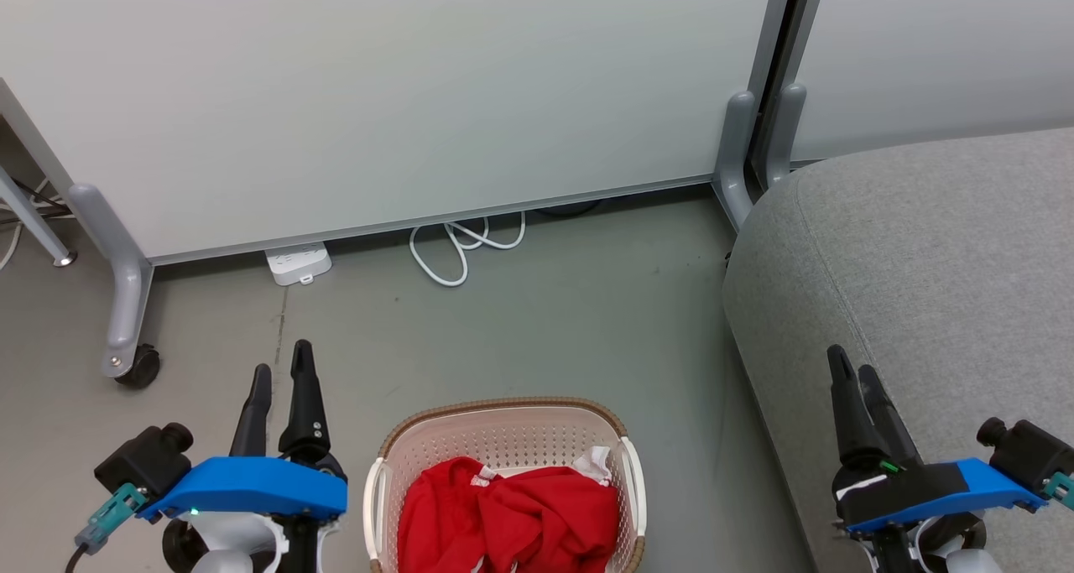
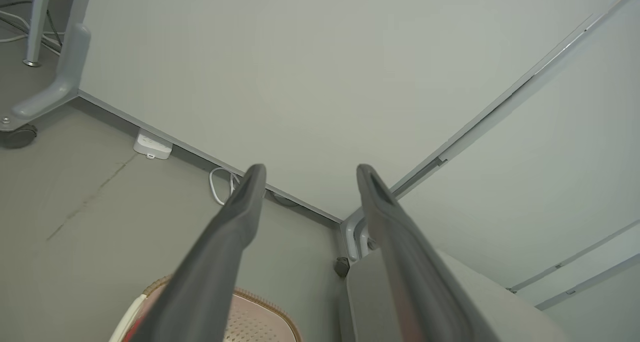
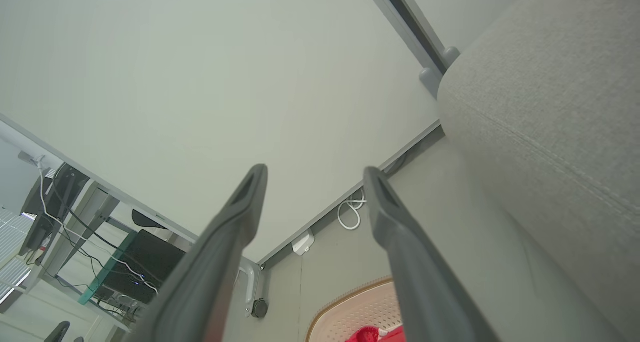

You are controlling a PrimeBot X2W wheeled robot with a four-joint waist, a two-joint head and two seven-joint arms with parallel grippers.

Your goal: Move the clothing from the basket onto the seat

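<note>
Low at the front, the left hand (image 1: pixel 281 362) and the right hand (image 1: pixel 850 362) hang on either side of the basket (image 1: pixel 503 407), fingers aimed away from the robot toward the pale partition (image 1: pixel 419 95). Each wrist view shows a clear gap between its dark fingers, so both hands are spread and hold nothing.

The basket sits on the grey floor (image 1: pixel 545 321) between the two hands, closer to the left one and lower than both. Inside it lies the clothing (image 1: pixel 512 514), a crumpled red heap filling the near part of the basket. The heap's long axis runs side to side across the basket, from one handle toward the other, and a scrap of white trim shows at its far right corner. The fingertips of both hands are well clear of it.

The seat (image 1: pixel 923 263) rises to the right of the basket, with the right hand over its near left edge. A white power strip (image 1: pixel 298 263) and a looped white cable (image 1: pixel 461 250) lie at the floor's far edge, under the partition.
</note>
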